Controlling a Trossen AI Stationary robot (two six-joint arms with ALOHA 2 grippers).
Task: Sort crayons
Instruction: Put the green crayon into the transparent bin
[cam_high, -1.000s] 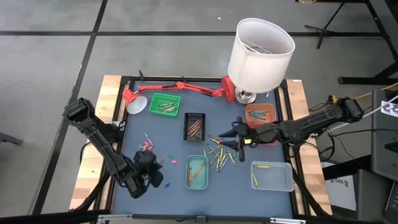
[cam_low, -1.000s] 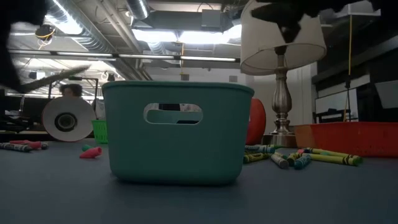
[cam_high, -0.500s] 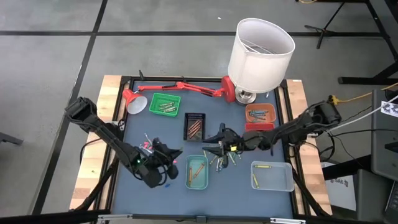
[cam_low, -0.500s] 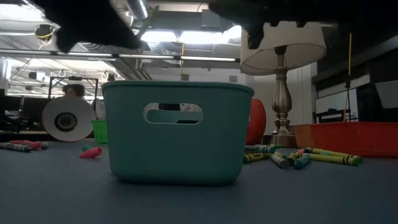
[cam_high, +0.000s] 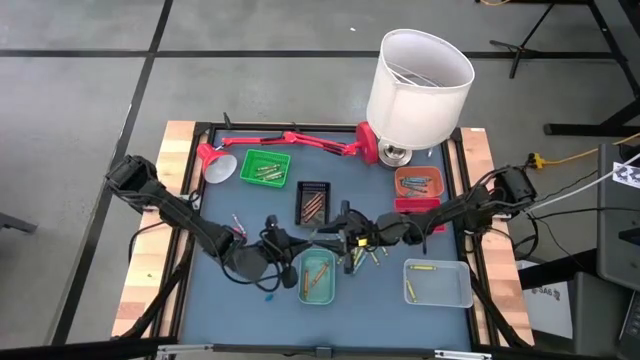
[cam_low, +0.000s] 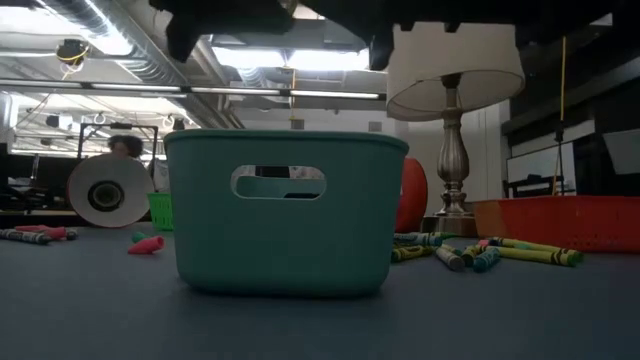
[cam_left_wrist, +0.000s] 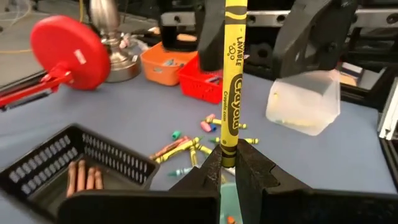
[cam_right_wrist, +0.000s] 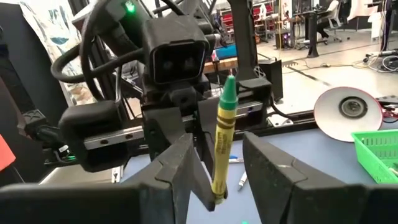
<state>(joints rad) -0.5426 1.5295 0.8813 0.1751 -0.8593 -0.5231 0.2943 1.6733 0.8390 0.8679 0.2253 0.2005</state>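
Left gripper (cam_left_wrist: 227, 168) clamps a yellow crayon (cam_left_wrist: 232, 81); right gripper (cam_right_wrist: 214, 163), jaws apart, flanks it. A mistimed handover could drop it.

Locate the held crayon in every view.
High: too small to make out, where the left gripper meets the right gripper.
Low: not in it.
Left wrist: crayon upright at centre, gripped.
Right wrist: centre, between open fingers.
Shared landmark: lamp.
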